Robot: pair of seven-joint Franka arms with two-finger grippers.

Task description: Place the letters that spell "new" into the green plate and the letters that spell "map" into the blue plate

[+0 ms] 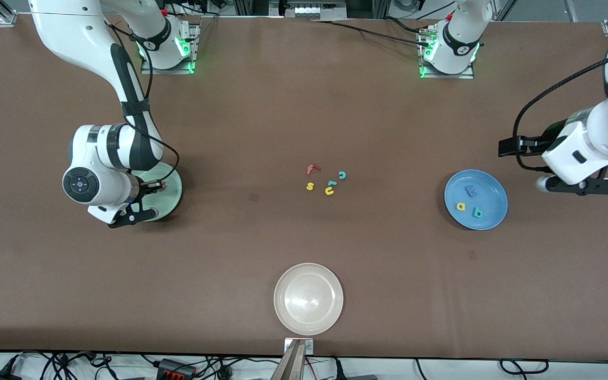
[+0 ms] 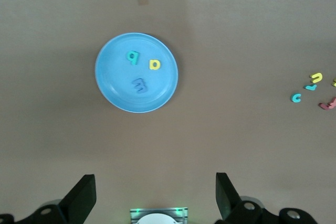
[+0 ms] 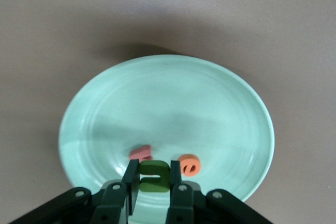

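Note:
My right gripper (image 1: 159, 184) hangs low over the green plate (image 1: 171, 199), shut on the green "n" (image 3: 154, 176). Under it in the plate (image 3: 168, 93) lie the pinkish-red "w" (image 3: 140, 153) and the orange "e" (image 3: 189, 164). The blue plate (image 1: 490, 191) holds the blue "m" (image 1: 472, 190), the yellow "a" (image 1: 461, 206) and the teal "p" (image 1: 477, 212). My left gripper (image 1: 581, 186) waits open and empty, up beside the blue plate toward the left arm's end of the table. Its wrist view shows the blue plate (image 2: 113, 85) with all three letters lying in it.
A small cluster of loose letters lies mid-table: a red "f" (image 1: 312, 169), a yellow "s" (image 1: 310, 186), a teal "c" (image 1: 342, 174) and a yellow u-shaped letter (image 1: 329, 191). A cream-white plate (image 1: 309, 316) sits near the front edge.

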